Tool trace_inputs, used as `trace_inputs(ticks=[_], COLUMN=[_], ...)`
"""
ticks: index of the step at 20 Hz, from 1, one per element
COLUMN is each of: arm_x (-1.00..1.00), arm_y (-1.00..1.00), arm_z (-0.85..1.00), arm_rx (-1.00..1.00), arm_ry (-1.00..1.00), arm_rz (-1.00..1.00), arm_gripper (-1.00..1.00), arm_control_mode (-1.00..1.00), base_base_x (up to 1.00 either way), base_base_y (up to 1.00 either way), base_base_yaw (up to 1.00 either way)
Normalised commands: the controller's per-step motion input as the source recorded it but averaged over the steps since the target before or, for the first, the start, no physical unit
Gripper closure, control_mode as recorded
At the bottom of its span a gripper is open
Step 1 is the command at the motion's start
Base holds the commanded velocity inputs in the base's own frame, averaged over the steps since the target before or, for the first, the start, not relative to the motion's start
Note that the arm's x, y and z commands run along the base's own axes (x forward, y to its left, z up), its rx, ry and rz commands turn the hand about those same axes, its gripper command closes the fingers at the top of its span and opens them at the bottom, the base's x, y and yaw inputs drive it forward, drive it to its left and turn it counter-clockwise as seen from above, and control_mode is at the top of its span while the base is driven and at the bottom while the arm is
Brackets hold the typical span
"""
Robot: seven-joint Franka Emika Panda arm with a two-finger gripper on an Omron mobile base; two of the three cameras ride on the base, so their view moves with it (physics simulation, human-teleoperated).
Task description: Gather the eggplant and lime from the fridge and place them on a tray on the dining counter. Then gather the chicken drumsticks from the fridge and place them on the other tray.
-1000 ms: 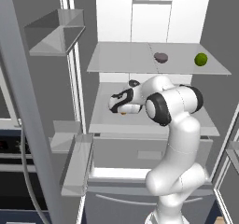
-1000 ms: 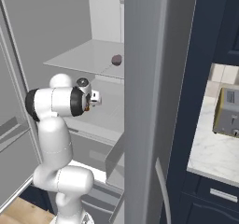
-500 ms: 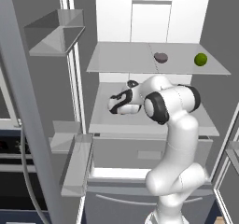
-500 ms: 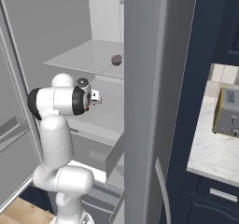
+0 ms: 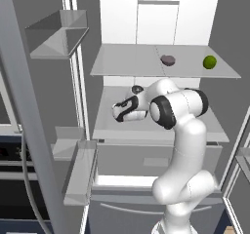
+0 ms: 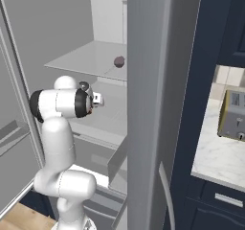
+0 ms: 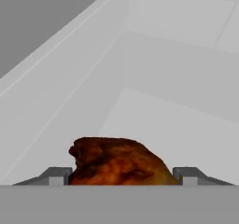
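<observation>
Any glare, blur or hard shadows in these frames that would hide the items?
Left base view: flat, even light, no glare; eggplant and lime crisp. Right base view: the fridge door blocks much of the shelves. Hand view: the drumstick is sharp between the fingertips, with soft shading.

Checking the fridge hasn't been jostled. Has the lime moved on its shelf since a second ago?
No. The lime sits at the same spot near the right edge of the upper shelf, right of the eggplant.

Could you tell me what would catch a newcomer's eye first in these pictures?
Probably the browned chicken drumstick, which lies on the fridge shelf right between the hand's two fingertips. Next, the white arm reaching into the open fridge at its middle shelf. Above it, on the upper shelf, a dark eggplant sits beside a green lime.
</observation>
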Motion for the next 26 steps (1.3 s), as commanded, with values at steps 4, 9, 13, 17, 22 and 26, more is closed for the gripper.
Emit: trace_inputs(ticks=[4,9,13,17,22,26], arm_x=[-0.06,-0.03,-0.41,-0.63,-0.49,-0.49], arm_y=[0.0,0.0,0.0,0.0,0.0,-0.03], arm_z=[-0.28,-0.06,0.0,0.0,0.32,0.77], arm_rx=[0.0,-0.01,-0.01,-0.01,0.0,0.0], arm_ry=[0.0,-0.01,-0.13,-0.16,-0.03,0.0], arm_rz=[0.0,0.0,0.0,0.0,-0.02,-0.05], arm_gripper=[1.0,1.0,1.0,1.0,1.0,1.0], arm_control_mode=[-1.0,-1.0,-1.0,-1.0,-1.0,-1.0], base_base_x=[0.0,0.0,0.0,0.0,0.0,0.0], base_base_y=[0.0,0.0,0.0,0.0,0.0,0.0], base_base_yaw=[0.0,0.0,0.0,0.0,0.0,0.0])
